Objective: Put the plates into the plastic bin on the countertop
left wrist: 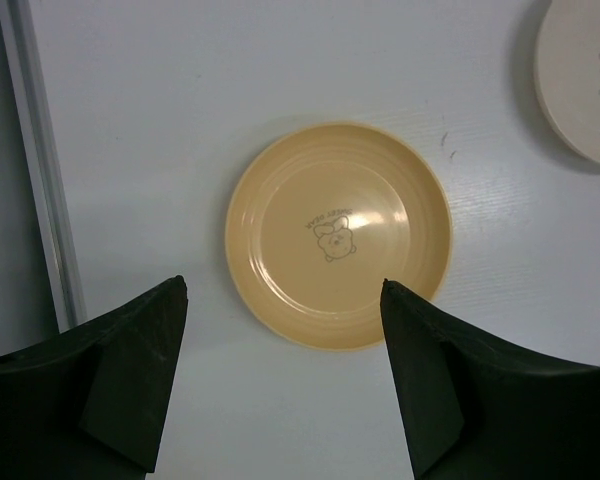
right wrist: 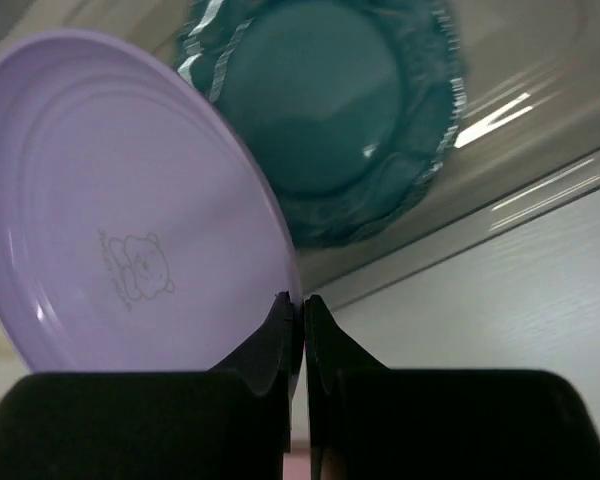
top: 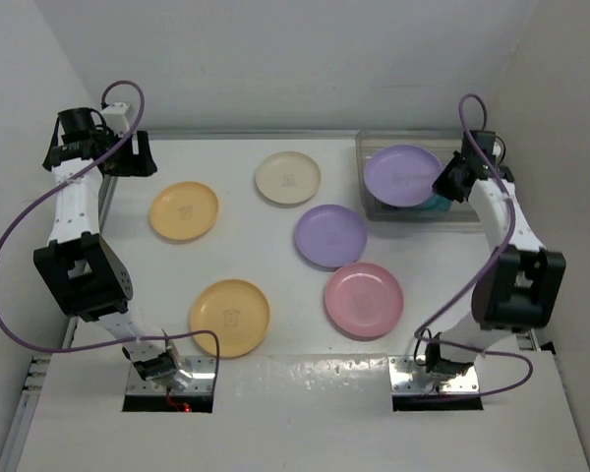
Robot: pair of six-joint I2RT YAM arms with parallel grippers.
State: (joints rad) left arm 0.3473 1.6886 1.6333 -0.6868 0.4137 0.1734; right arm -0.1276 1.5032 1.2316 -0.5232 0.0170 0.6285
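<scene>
From above, the teal plate [top: 437, 203] in the plastic bin [top: 403, 136] shows only as a sliver under the lavender plate [top: 401, 174] over it, and the right arm [top: 501, 221] covers the bin's right end. The right wrist view blurs the teal plate's scalloped rim. The left wrist view cuts off the cream plate [left wrist: 586, 80] at its right edge, and the lettering on the yellow-orange plate [left wrist: 338, 235] is too small to read

Bin [top: 370, 210] far right on countertop [top: 246, 251], plate [right wrist: 330, 100] inside, second plate [top: 401, 175] above, five plates [top: 329, 236] leftward
</scene>
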